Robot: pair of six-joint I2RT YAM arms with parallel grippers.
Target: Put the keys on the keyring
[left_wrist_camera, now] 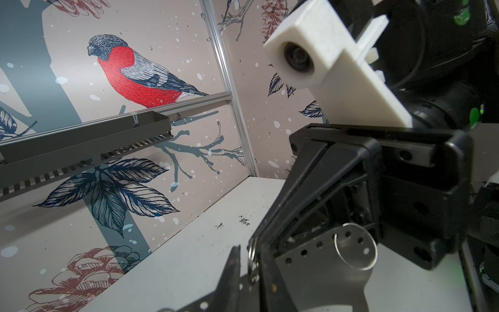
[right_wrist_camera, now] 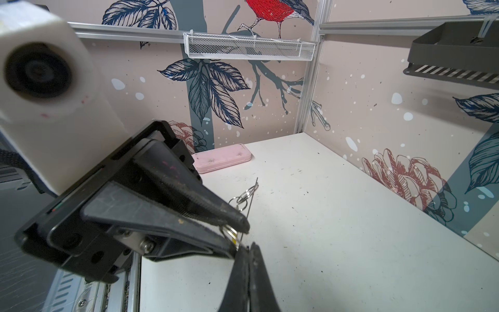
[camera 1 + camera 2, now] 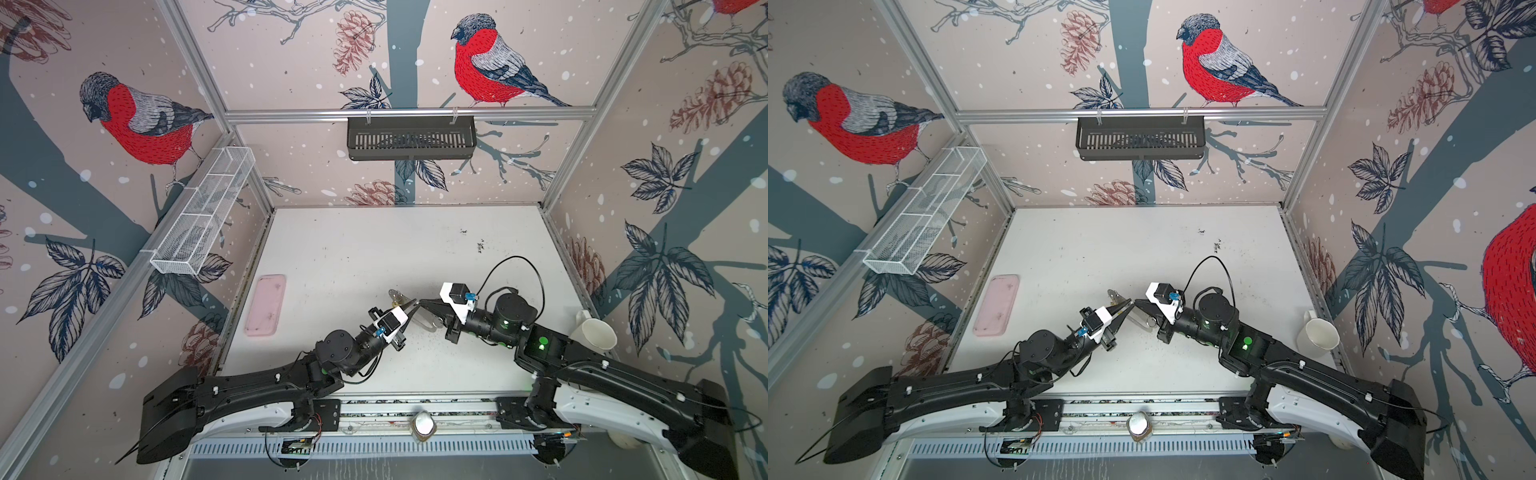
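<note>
Just past the near rail, two arms lean inward, and their two grippers meet tip to tip over the middle of the table. Of these, the right gripper is clamped on the one keyring, a silver plate held tilted with holes along one edge. The left gripper has its jaws nearly together, closing around a small metal ring at that plate. A yellow glint beside it may be a key's tag; otherwise I cannot make out the keys.

One white mug sits close to the right wall. One pink tray lies by the left wall, well apart from the grippers. Beyond them the far half of the table gives open room up to the back wall. Two baskets hang on the walls, a white mesh basket on the left and a dark slatted basket at the back. I cannot tell what they hold.
</note>
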